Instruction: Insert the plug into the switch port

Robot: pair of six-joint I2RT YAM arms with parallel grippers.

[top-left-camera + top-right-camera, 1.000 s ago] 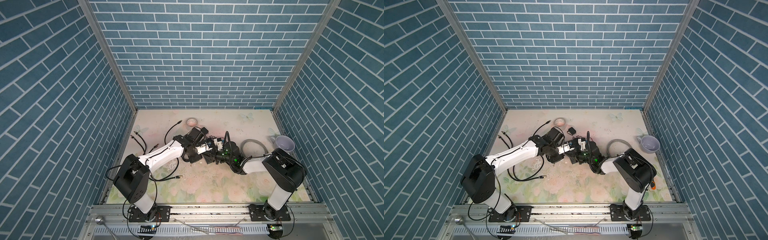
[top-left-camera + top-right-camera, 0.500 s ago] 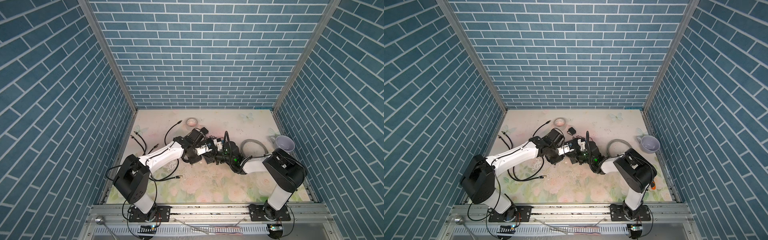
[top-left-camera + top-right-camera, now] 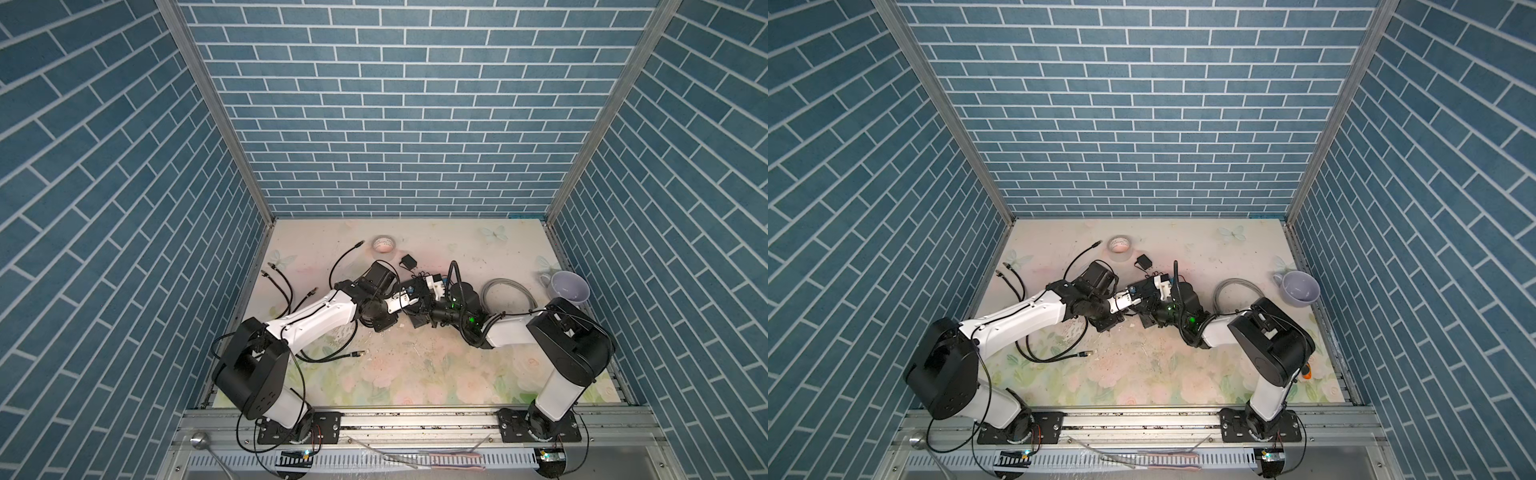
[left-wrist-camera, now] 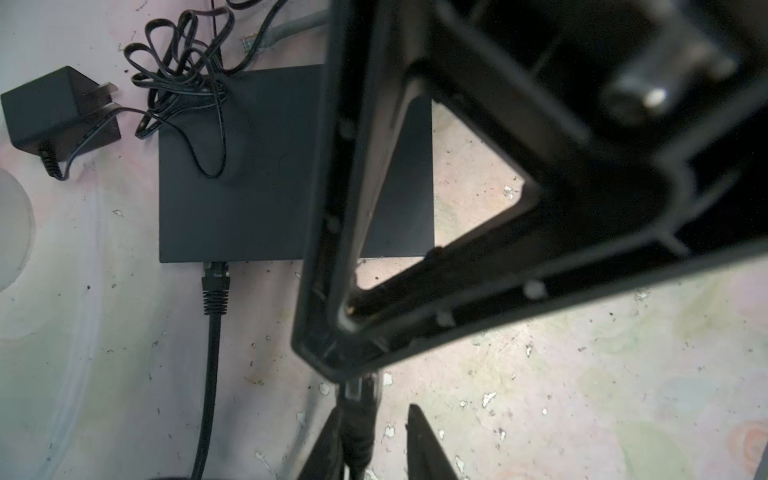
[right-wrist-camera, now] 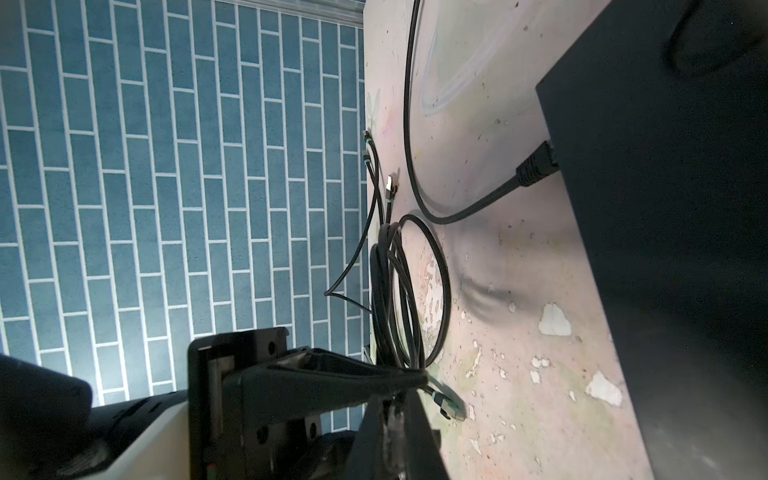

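The switch (image 4: pixel 249 166) is a flat black box lying on the table, its side also showing in the right wrist view (image 5: pixel 665 208). One black cable (image 4: pixel 215 286) sits in a port on its near edge. My right gripper (image 5: pixel 395 405) is shut on the clear plug (image 4: pixel 360 388), held well above the table a short way off that edge. My left gripper (image 4: pixel 372 415) is open around the plug's black boot (image 4: pixel 357 432), which rests against one finger (image 4: pixel 328 440), with a gap to the other. In both top views the two wrists hide the switch.
A black power adapter (image 4: pixel 41 108) with tangled cord lies beside the switch. A tape roll (image 3: pixel 383 244) is behind, a grey cable coil (image 3: pixel 505 291) and a mug (image 3: pixel 569 286) to the right. Loose black cables (image 3: pixel 282 282) lie left, one plug (image 5: pixel 446 405) close by.
My left gripper's jaws have parted off the plug's boot. My left arm and wrist have drawn back a little to the left; my right arm stays in about the same place.
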